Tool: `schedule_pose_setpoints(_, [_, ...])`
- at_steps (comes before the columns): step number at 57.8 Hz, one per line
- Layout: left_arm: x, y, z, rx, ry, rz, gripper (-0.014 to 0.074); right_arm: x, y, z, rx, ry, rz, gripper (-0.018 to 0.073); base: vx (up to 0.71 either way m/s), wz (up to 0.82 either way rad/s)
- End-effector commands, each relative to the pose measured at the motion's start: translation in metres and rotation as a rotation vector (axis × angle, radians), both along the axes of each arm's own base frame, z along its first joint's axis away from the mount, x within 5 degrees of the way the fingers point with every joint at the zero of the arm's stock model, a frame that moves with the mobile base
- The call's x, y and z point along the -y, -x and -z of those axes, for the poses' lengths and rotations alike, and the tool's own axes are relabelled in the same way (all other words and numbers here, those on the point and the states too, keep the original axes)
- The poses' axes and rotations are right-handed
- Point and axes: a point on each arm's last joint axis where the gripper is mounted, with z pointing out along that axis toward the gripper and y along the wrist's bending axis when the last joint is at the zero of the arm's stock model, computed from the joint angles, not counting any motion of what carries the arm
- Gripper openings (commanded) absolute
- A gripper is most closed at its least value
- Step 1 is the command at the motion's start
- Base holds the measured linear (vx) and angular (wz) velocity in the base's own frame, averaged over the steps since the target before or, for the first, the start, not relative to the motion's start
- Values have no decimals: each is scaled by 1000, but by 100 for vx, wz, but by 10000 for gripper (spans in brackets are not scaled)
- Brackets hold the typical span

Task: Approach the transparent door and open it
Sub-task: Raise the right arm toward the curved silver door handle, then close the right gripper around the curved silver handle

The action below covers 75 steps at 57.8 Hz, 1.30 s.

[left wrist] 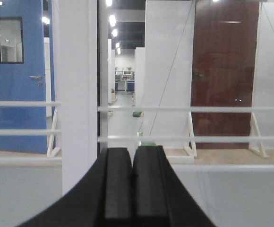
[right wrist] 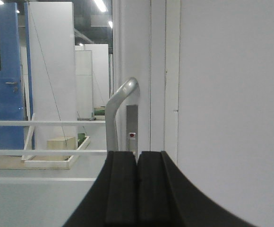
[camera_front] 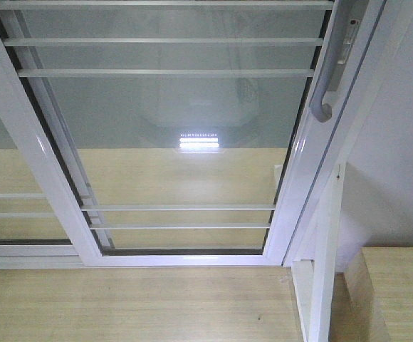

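The transparent door (camera_front: 178, 128) fills the front view: clear glass in a white frame with thin white horizontal bars. Its curved grey handle (camera_front: 325, 78) runs along the right stile. In the right wrist view the handle (right wrist: 114, 118) stands just beyond my right gripper (right wrist: 137, 153), slightly left of it; the black jaws are pressed together with nothing between them. My left gripper (left wrist: 132, 150) is shut and empty too, facing the door's glass and bars (left wrist: 189, 109) beside a white upright (left wrist: 79, 90). Neither gripper touches the door.
A handle-less barred glass panel (camera_front: 14, 185) overlaps on the left. A white frame post (camera_front: 326, 263) and a white wall (camera_front: 399, 142) stand to the right. A light wooden block (camera_front: 399, 292) sits at the lower right, on wooden flooring (camera_front: 135, 306).
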Motion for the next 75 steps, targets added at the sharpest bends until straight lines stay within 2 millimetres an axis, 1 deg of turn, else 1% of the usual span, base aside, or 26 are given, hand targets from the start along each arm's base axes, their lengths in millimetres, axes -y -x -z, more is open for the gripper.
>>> schedule_pose_setpoints(1, [0, 0, -39, 78, 7, 8, -6, 0, -6, -41, 49, 31, 7, -6, 0, 0])
schedule_pose_setpoints(5, [1, -7, -55, 78, 6, 8, -6, 0, -18, -60, 41, 46, 10, -6, 0, 0])
schedule_pose_setpoints(8, [1, -18, -67, 58, 5, 8, -6, -1, -30, -73, 46, 48, 8, -6, 0, 0])
schedule_pose_setpoints(12, [1, -33, -76, 31, 5, 8, -6, -1, -49, -80, 22, 49, 5, -6, 0, 0])
schedule_pose_setpoints(15, [2, -48, -77, -2, 4, 8, -6, -2, -63, -82, 6, 49, 2, -6, 0, 0])
schedule_pose_setpoints(20, [3, -71, -73, -35, 3, 8, -6, -3, -87, -75, -41, 38, -4, -6, 0, 0])
schedule_pose_setpoints(23, [3, -84, -67, -68, 2, 8, -6, -3, -101, -66, -95, 31, -6, -6, 0, 0])
schedule_pose_setpoints(28, [4, -101, -57, -130, 1, 8, -1, -3, -118, -54, -172, 33, -7, -4, 0, 0])
schedule_pose_setpoints(35, [4, -117, -45, -209, -2, 7, 13, -4, -139, -37, -257, 54, -9, 4, 0, 0])
schedule_pose_setpoints(44, [5, -132, -36, -229, -2, 7, 66, -5, -155, -25, -292, 54, -13, 42, 0, 0])
schedule_pose_setpoints(50, [5, -137, -35, -216, -16, 10, 145, -5, -162, -20, -295, 53, -16, 95, 0, 0])
schedule_pose_setpoints(59, [8, -144, -28, -247, -85, 29, 313, -5, -167, -14, -321, 54, -17, 239, 0, 0])
schedule_pose_setpoints(64, [9, -144, -27, -246, -106, 35, 401, -5, -168, -13, -323, 54, -17, 349, 0, 0])
schedule_pose_setpoints(69, [9, -144, -29, -228, -104, 36, 449, -5, -169, -13, -314, 45, -18, 446, 0, 0])
schedule_pose_setpoints(75, [9, -144, -29, -225, -102, 37, 461, -6, -173, -15, -265, 5, -23, 498, 0, 0])
